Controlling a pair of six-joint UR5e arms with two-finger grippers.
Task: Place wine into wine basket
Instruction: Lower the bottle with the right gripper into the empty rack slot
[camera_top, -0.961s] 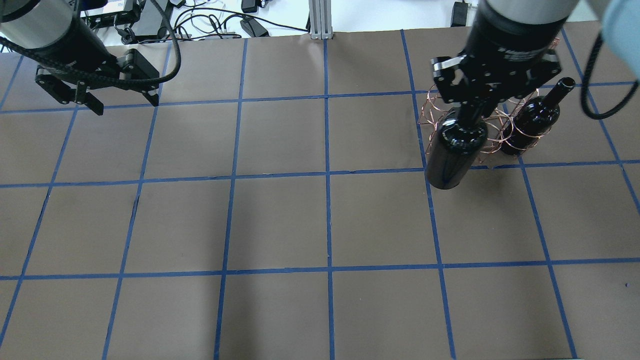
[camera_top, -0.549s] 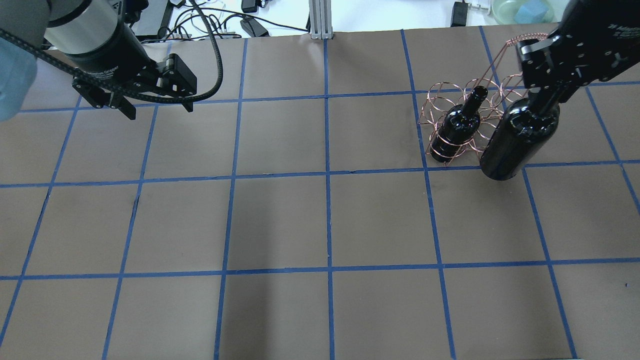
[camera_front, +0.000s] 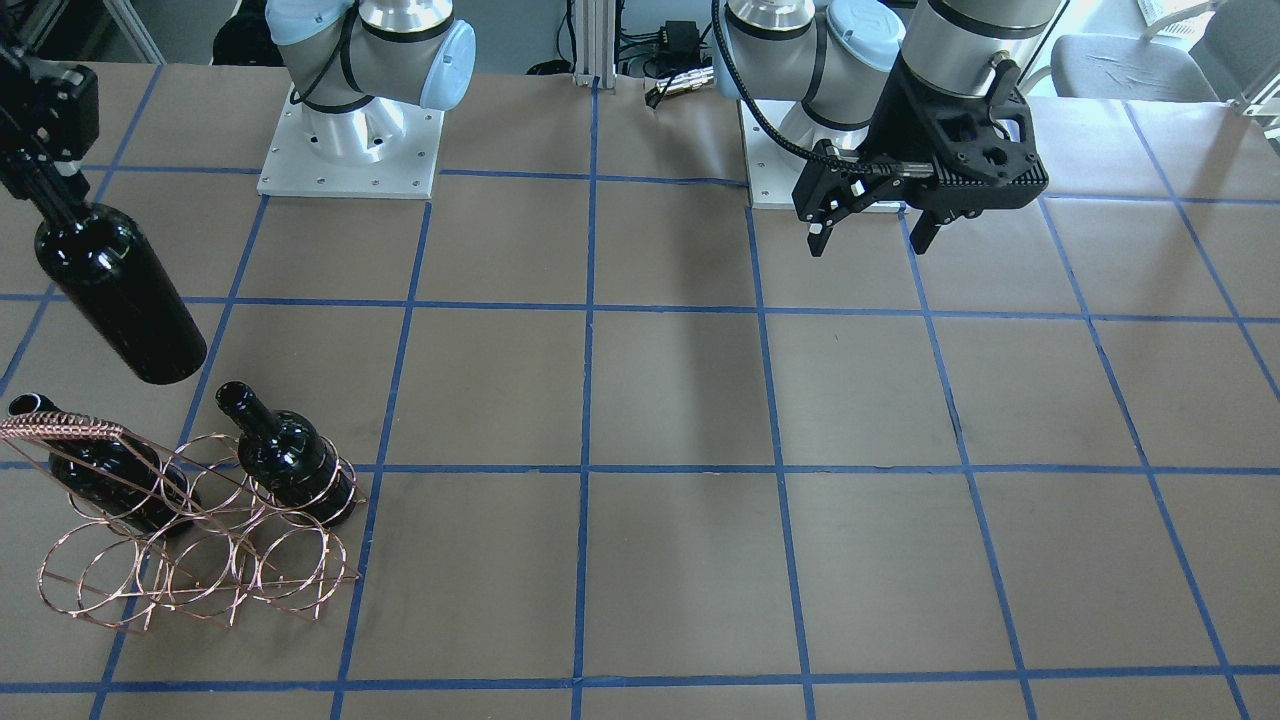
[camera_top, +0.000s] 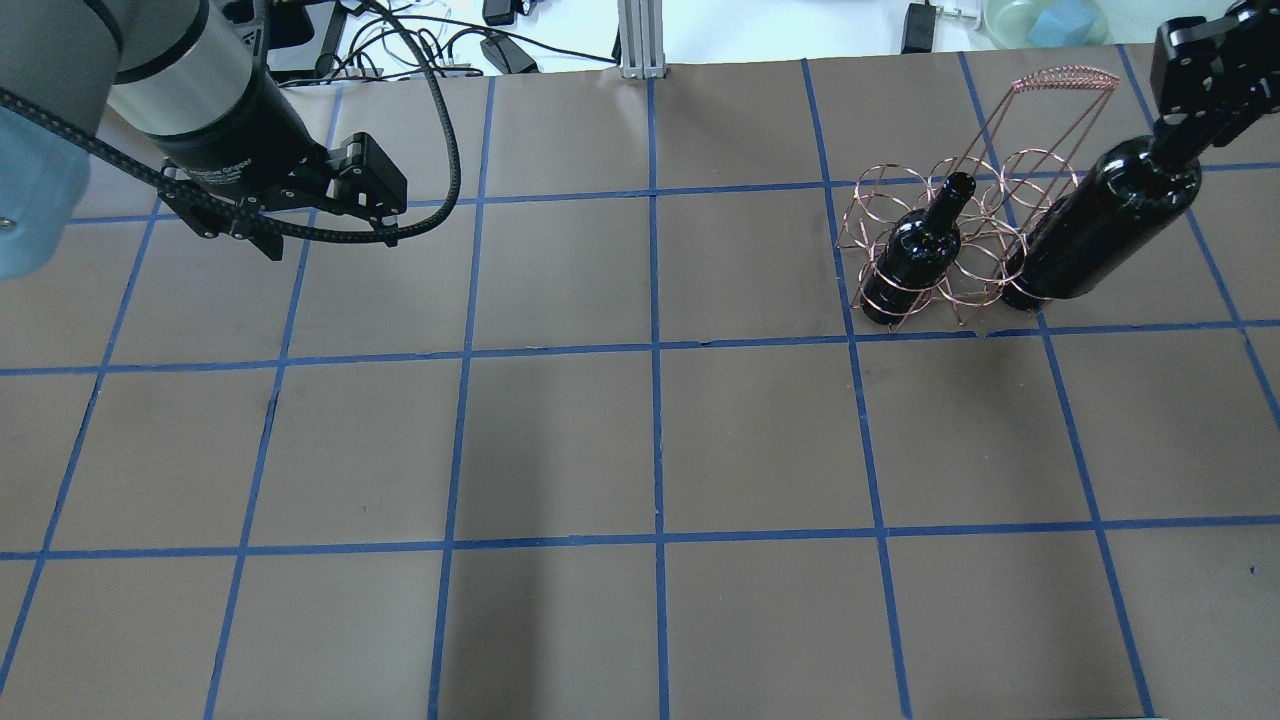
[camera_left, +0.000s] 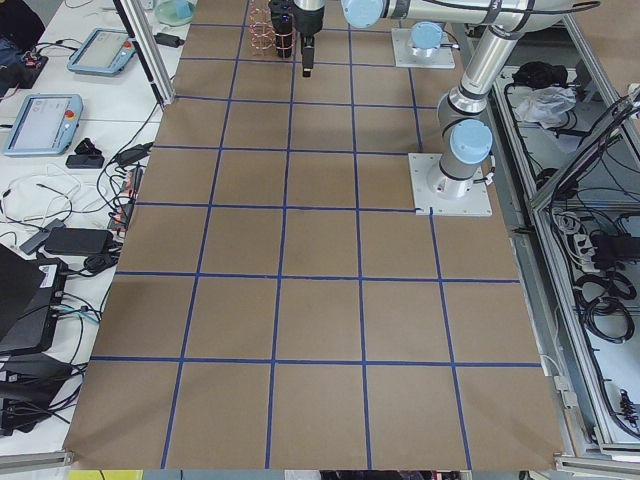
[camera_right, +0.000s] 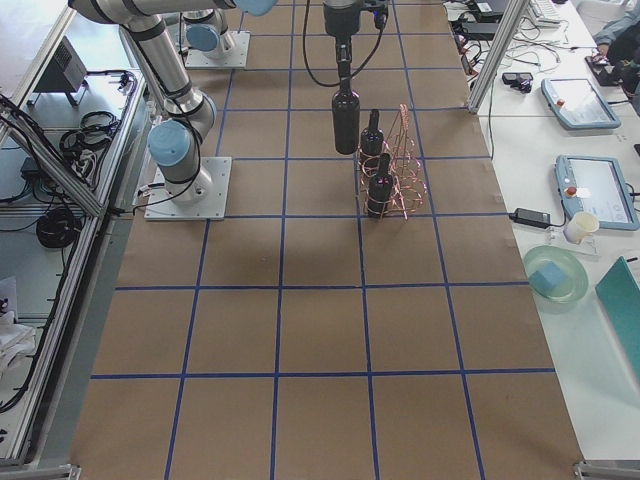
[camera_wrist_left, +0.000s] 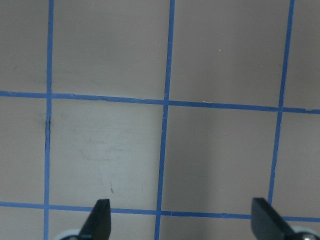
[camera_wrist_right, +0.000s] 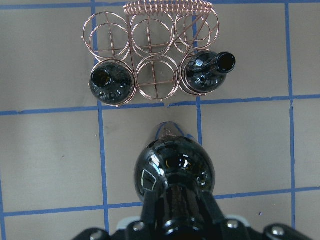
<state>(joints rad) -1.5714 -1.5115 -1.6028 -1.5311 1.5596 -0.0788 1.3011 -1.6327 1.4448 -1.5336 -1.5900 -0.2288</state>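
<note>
Right end effector partly off-frame

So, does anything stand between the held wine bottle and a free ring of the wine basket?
Nothing visible does. The wine hangs from the right end effector beside the wine basket; the middle ring facing it is empty, flanked by an upright bottle and a leaning bottle.

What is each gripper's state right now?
Left gripper: open, empty.
Right gripper: shut on a bottle, by its neck.
</note>
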